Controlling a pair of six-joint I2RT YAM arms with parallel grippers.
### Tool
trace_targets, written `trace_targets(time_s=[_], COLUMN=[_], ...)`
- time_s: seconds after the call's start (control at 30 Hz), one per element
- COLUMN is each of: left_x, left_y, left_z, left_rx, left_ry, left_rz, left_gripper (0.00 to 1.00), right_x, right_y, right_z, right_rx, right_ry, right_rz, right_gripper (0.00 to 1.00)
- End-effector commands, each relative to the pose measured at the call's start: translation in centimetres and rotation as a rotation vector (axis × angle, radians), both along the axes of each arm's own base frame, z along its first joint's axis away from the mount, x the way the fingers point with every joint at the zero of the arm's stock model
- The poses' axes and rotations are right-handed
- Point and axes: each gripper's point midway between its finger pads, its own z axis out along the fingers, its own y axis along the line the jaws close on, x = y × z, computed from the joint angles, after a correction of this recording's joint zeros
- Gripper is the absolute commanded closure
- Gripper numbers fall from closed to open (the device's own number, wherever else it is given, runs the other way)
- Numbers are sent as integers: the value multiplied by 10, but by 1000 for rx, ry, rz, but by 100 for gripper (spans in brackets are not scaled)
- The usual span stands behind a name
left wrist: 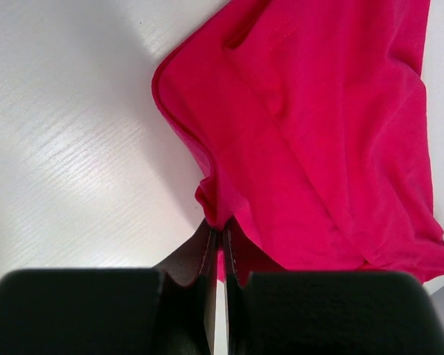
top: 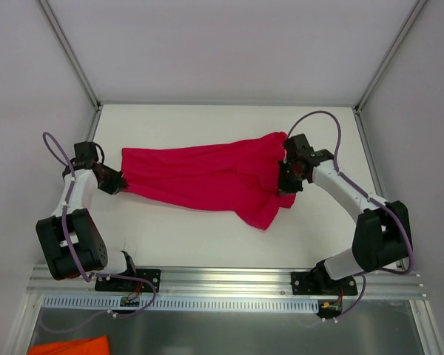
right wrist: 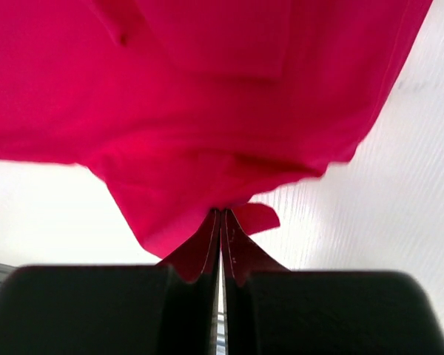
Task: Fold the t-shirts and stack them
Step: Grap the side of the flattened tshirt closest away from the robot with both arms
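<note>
The red t-shirt [top: 207,177] is lying stretched across the middle of the white table [top: 207,244], reaching from 1 arm to the other. The left gripper [top: 117,182] is pinching the shirt's left end, its 2 jaws pressing together on a small tuck of cloth at the edge, as the left wrist view is showing. The right gripper [top: 287,171] is clamping the bunched right end, its jaws closing tight on a fold of fabric. A loose flap is trailing toward the near edge just beside the right gripper. The cloth is wrinkling between the 2 grips. An orange cloth [top: 66,346] is peeking in at the lower left corner, beyond the table's rail, well apart from the shirt.
</note>
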Motion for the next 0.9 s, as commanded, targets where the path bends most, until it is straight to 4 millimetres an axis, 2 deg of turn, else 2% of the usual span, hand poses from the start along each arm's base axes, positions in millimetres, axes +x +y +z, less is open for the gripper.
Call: trace_targets(time_s=[0.0, 0.03, 0.23, 0.37, 0.4, 0.6, 0.67, 0.83, 0.87], left_x=[2, 2, -5, -8, -9, -9, -6, -3, -2], left_y=[6, 6, 12, 16, 18, 25, 26, 30, 30], left_z=[7, 7, 6, 4, 4, -1, -4, -11, -13], left_rx=[5, 9, 14, 22, 24, 32, 28, 32, 31], left_ry=[-25, -29, -23, -15, -13, 2, 8, 34, 37], left_rz=[-3, -3, 16, 25, 26, 40, 43, 47, 45], left_gripper=[100, 100, 100, 100, 100, 100, 100, 100, 100], right_x=[25, 37, 70, 85, 91, 123, 136, 159, 166], right_y=[-6, -5, -5, -9, -19, -32, -35, -36, -36], right_z=[17, 25, 49, 54, 55, 61, 66, 60, 65], right_rx=[-44, -39, -41, -65, -99, -95, -98, -86, -86], right_ry=[-38, -59, -111, -127, -142, -160, -187, -165, -183], right_rz=[0, -10, -20, -32, -62, -142, -159, -182, -186], right_gripper=[99, 99, 99, 99, 99, 99, 99, 99, 99])
